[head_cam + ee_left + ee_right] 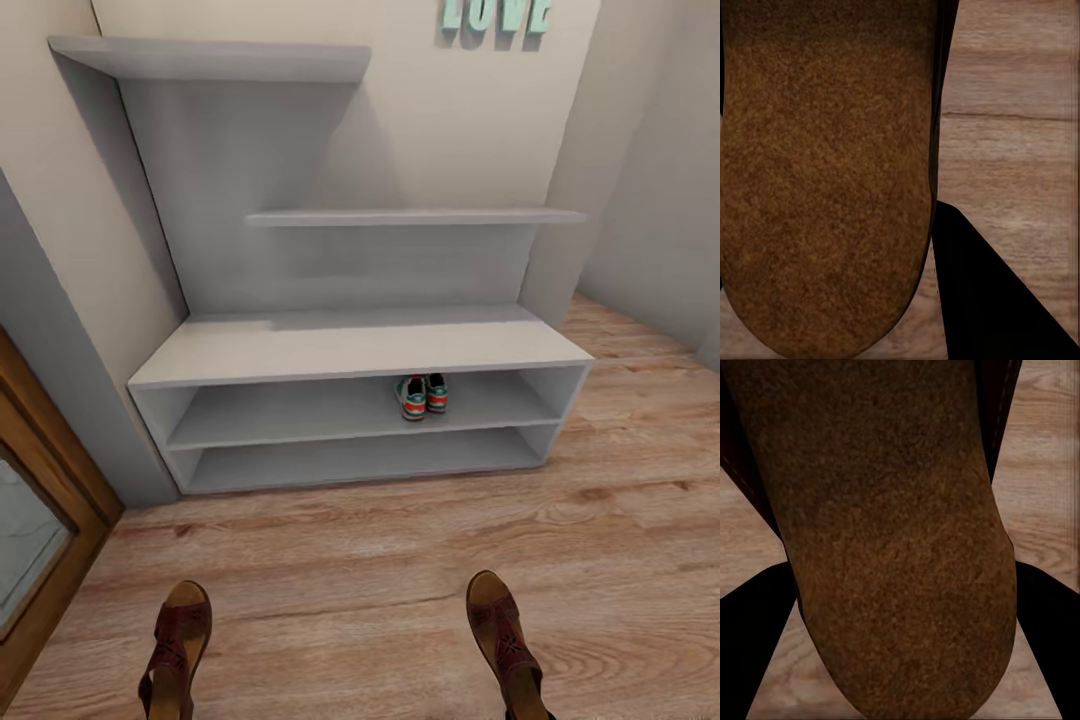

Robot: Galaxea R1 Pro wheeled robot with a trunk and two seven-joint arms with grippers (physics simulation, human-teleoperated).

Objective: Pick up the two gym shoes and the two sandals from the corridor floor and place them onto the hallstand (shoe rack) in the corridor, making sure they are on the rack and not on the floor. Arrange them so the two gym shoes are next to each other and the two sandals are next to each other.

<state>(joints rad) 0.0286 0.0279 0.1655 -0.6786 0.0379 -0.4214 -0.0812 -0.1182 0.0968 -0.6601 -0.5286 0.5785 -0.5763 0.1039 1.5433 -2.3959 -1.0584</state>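
Your two gym shoes (424, 396) sit side by side on the hallstand's (350, 345) upper open shelf. Each tool carries a sandal, left (176, 645) and right (505, 638), above the corridor floor (350, 570); I can't tell the jaw width.

Pretty even soft light, faint shadows under the hallstand (360, 345) shelves; wrist views are grainy and blurry close up.

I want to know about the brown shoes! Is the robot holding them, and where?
Seemingly one sandal per arm: left sandal, right sandal, held near the heel ends; the grip itself is hidden.
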